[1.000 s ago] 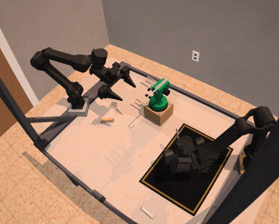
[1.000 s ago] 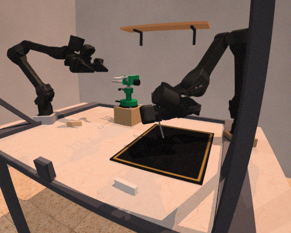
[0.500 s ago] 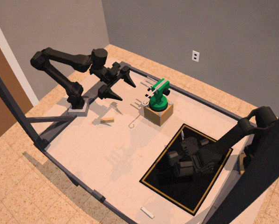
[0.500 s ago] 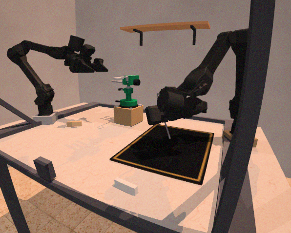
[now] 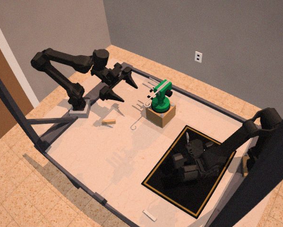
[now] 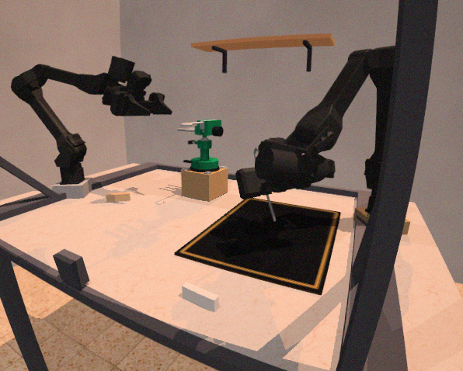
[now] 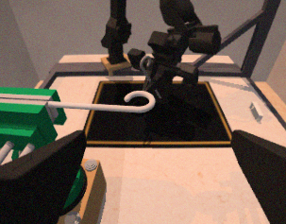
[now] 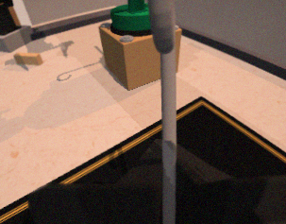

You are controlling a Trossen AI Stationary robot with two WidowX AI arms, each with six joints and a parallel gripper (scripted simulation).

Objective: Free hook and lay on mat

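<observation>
My right gripper [image 5: 189,147] is low over the black mat [image 5: 189,170] and is shut on the free grey hook [image 5: 187,136]. The hook stands steeply in the fingers, with its lower end pointing down close to the mat [image 6: 263,239] in the exterior view [image 6: 271,208]. In the right wrist view its shaft [image 8: 168,117] runs down the middle. The clamped hook [image 5: 150,97] sticks out of the green vise [image 5: 162,93] on its wooden block [image 5: 159,114], well away from the mat. My left gripper [image 5: 130,93] is open and empty, high in the air beside the vise.
A small wooden block [image 5: 108,121] lies on the table left of the vise. A white block [image 5: 149,215] lies near the front edge. A dark block [image 6: 70,268] sits on the frame rail. Another wooden piece [image 5: 245,163] lies by the right arm's base. A shelf [image 6: 263,41] hangs on the wall.
</observation>
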